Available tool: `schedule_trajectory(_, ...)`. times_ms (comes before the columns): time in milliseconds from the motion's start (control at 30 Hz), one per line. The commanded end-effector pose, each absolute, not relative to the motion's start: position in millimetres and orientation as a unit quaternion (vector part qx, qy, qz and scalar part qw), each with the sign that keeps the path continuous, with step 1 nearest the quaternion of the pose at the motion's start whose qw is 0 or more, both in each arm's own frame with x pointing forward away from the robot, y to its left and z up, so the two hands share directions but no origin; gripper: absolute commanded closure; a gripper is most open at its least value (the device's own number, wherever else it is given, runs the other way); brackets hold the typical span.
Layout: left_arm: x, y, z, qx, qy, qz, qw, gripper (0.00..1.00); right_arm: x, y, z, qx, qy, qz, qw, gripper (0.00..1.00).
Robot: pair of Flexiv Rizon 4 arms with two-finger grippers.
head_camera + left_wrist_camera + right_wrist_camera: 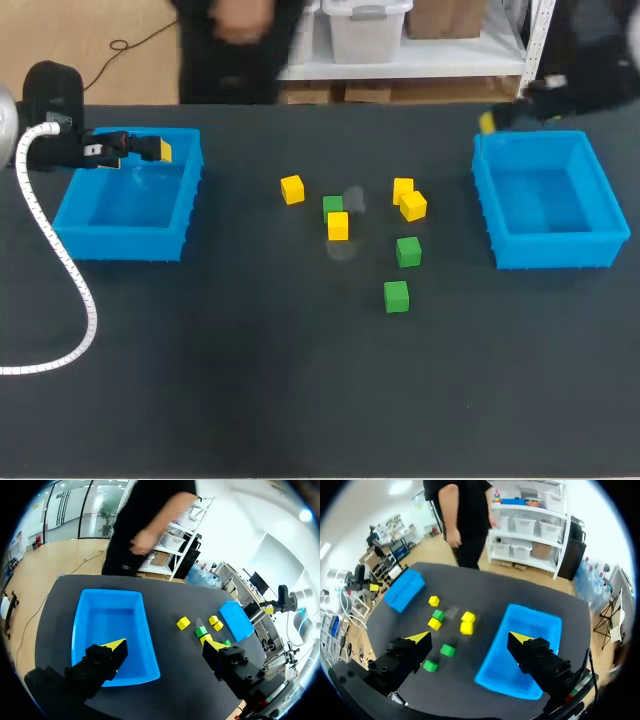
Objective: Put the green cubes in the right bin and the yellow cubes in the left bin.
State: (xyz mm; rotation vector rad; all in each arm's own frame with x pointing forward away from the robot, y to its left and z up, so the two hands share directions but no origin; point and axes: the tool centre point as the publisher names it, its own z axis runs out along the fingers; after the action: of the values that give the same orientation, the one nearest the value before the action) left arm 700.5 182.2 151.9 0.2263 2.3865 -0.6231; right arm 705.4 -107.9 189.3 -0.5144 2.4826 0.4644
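Note:
Several yellow cubes (292, 189) (338, 226) (413, 206) and three green cubes (333, 207) (408, 251) (396, 296) lie loose on the dark table between two blue bins. Both the left bin (120, 243) and the right bin (555, 250) have nothing in them. My left gripper (158, 150) (165, 647) hangs open over the left bin's (110, 625) far rim and holds nothing. By the right bin's (520, 645) far left corner my right gripper (489, 122) (470, 639) is open too, with the cubes (448, 650) (466, 628) ahead of it on the table.
My left arm's white cable hose (60, 270) loops over the table in front of the left bin. There is bare tabletop (320, 400) along the near side.

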Motion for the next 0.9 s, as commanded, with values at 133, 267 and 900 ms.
schedule_trajectory(133,700,184,150,0.088,0.909,-0.242,0.329,0.00,676,-46,178,-0.168,0.952,0.078,0.244,0.00)
schedule_trajectory(267,700,184,150,0.088,0.909,-0.242,0.329,0.00,661,-29,160,-0.162,0.957,0.068,0.230,0.00)
schedule_trajectory(900,700,184,150,0.088,0.909,-0.242,0.329,0.00,648,-9,46,-0.117,0.985,0.042,0.116,0.00)
